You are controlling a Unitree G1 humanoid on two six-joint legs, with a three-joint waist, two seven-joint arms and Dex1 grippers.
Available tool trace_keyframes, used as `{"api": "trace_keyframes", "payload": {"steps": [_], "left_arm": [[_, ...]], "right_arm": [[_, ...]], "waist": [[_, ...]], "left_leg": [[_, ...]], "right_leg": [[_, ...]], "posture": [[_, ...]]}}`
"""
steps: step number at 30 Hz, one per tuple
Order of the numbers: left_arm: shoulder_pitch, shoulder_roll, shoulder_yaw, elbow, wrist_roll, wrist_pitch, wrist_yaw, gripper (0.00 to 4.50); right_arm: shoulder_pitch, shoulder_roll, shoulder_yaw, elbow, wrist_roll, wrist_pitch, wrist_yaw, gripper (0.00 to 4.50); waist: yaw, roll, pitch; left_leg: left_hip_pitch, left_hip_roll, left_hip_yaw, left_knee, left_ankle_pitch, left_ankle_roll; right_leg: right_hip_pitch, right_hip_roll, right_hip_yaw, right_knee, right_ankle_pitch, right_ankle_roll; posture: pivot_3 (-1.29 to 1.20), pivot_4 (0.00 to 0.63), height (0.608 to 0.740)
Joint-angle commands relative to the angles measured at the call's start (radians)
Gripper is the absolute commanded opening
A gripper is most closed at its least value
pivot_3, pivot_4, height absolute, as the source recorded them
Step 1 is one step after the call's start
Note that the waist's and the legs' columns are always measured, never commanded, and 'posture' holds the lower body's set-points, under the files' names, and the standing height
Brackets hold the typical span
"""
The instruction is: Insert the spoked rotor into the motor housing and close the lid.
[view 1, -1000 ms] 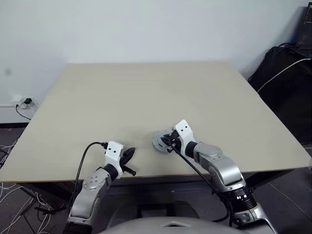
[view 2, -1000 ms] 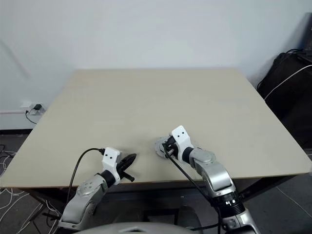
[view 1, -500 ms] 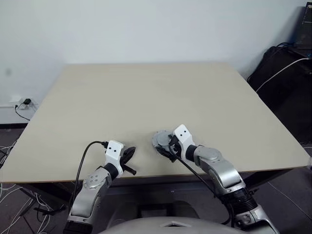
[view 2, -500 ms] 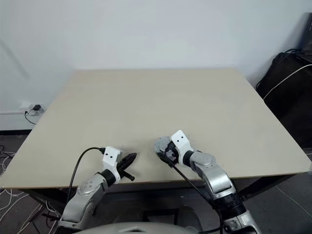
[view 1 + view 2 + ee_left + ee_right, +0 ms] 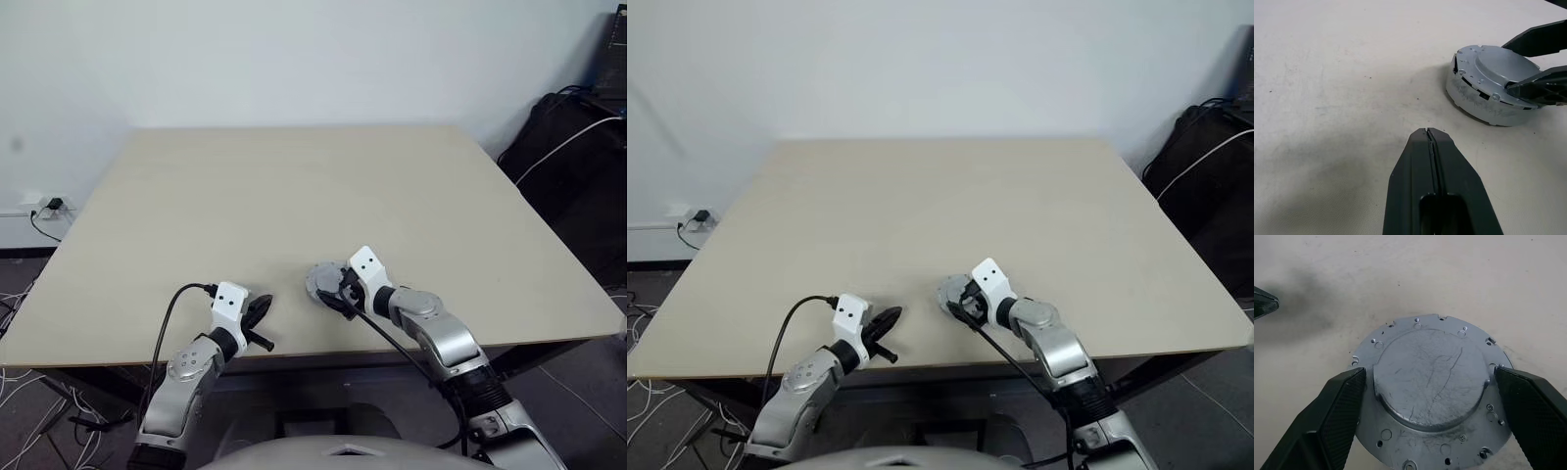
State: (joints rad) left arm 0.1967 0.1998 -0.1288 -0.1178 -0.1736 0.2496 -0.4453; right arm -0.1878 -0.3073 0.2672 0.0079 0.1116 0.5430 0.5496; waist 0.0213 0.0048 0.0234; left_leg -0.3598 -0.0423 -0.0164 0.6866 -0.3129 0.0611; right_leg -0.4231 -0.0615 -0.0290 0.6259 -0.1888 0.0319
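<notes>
Evidently closing step nearly done: lid [image 5: 1431,373] sits smooth face up on motor housing [image 5: 1484,100], near worktop [image 5: 294,196] front edge. Right gripper [image 5: 1430,426] fingers spread wide, flanking housing at 3 and 9 o'clock. Left gripper [image 5: 1429,134] fingers pressed together, idle at housing's 8 o'clock. Next: close right gripper on lidded housing.

A pale beige table [image 5: 294,196] carries just one thing near its front edge, the lidded motor housing [image 5: 1432,391]

Silver-grey arms, white wrist blocks, black cables, seemingly matte-black fingers [image 5: 1327,426].
</notes>
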Motion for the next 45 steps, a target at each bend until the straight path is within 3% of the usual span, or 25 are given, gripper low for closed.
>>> {"api": "trace_keyframes", "payload": {"steps": [1, 4, 5, 12, 28, 45], "left_arm": [[-0.010, -0.002, 0.005, -0.020, -0.007, -0.025, -0.002, 0.00], [-0.010, -0.001, 0.005, -0.019, -0.007, -0.026, -0.003, 0.00], [-0.009, -0.001, 0.005, -0.019, -0.006, -0.027, -0.003, 0.00], [-0.010, 0.000, 0.003, -0.015, -0.005, -0.028, -0.005, 0.00], [-0.003, -0.002, 0.005, -0.010, -0.005, -0.035, -0.002, 0.00], [0.001, -0.004, 0.003, 0.008, -0.004, -0.054, -0.004, 0.00]], "right_arm": [[-0.019, 0.004, -0.008, -0.009, 0.002, -0.017, 0.011, 4.08], [-0.014, 0.011, -0.015, -0.012, -0.001, -0.027, 0.005, 3.26], [-0.013, 0.014, -0.018, -0.012, -0.004, -0.033, -0.001, 3.21], [-0.008, 0.038, -0.028, 0.009, -0.030, -0.054, -0.057, 3.21], [-0.051, 0.003, 0.007, 0.023, -0.032, 0.100, -0.001, 3.21], [-0.059, -0.010, 0.020, 0.032, -0.045, 0.112, 0.001, 3.21]], "waist": [[0.000, 0.000, 0.000], [0.000, 0.000, 0.000], [-0.001, 0.000, 0.000], [-0.003, 0.000, 0.000], [-0.004, 0.002, -0.001], [-0.003, 0.002, -0.001]], "left_leg": [[0.000, 0.000, 0.000, 0.000, 0.000, 0.000], [0.000, 0.000, 0.000, 0.000, 0.000, 0.000], [0.000, 0.000, 0.000, 0.000, 0.000, 0.000], [0.000, 0.000, 0.000, 0.000, 0.000, 0.000], [0.005, 0.000, -0.001, 0.000, 0.000, 0.000], [0.011, 0.000, -0.001, -0.001, 0.000, 0.000]], "right_leg": [[0.000, 0.000, 0.000, 0.000, 0.000, 0.000], [0.000, 0.000, 0.000, 0.000, 0.000, 0.000], [0.000, 0.000, 0.000, 0.000, 0.000, 0.000], [0.003, 0.000, 0.001, 0.000, 0.000, 0.000], [0.009, 0.000, 0.000, 0.000, -0.001, 0.001], [0.010, -0.003, 0.000, 0.000, -0.004, 0.004]], "posture": [[0.00, 0.000, 0.740], [0.00, 0.000, 0.740], [0.00, 0.000, 0.740], [0.00, 0.000, 0.740], [0.00, 0.000, 0.740], [0.00, 0.000, 0.740]]}}
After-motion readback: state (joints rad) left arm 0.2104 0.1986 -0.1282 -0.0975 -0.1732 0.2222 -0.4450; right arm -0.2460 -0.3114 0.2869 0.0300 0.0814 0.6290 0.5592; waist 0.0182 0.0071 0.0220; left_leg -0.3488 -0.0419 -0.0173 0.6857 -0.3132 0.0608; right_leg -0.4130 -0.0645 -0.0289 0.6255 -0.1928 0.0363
